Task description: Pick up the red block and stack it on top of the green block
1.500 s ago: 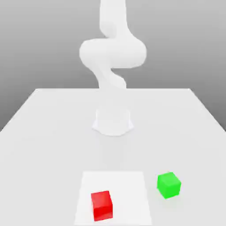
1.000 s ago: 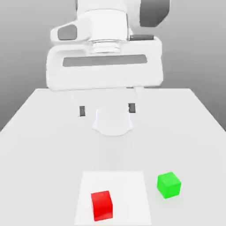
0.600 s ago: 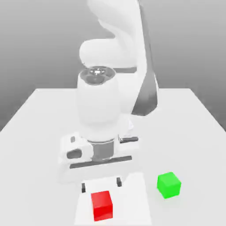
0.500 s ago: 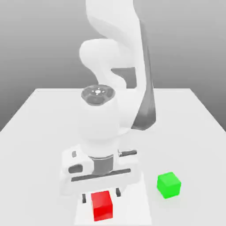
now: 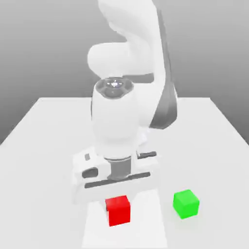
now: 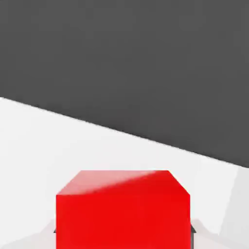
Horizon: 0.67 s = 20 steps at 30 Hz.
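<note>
Lifted off its earlier spot, the red block (image 5: 118, 210) sits clamped in the gripper (image 5: 117, 203), with the green block (image 5: 186, 203) waiting apart toward the exterior view's right.

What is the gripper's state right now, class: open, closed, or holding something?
Gripper: closed on the red block, which sits between its fingers under the hand.
</note>
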{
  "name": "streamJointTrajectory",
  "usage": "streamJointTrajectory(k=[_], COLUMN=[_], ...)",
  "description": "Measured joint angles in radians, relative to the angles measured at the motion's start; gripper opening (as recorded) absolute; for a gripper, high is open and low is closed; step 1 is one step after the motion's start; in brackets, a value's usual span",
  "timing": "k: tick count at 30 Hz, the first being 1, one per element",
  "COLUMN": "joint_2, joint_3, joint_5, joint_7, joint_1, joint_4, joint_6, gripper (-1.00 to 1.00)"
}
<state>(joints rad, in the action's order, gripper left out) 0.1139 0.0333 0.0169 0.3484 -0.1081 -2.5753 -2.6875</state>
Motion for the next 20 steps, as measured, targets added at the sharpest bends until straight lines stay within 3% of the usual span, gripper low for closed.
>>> streamJointTrajectory(k=[8, 14, 15, 20], joint_2=[-0.144, 0.022, 0.041, 0.041], joint_3=[-0.130, -0.106, -0.104, -0.104], joint_5=[-0.008, -0.048, -0.052, -0.052], joint_7=[-0.300, -0.306, -0.304, -0.304], joint_1=[-0.219, -0.241, -0.241, -0.241], joint_4=[-0.110, -0.114, -0.114, -0.114], joint_6=[0.034, -0.137, -0.154, -0.154], gripper=[-1.00, -1.00, 1.00, 1.00])
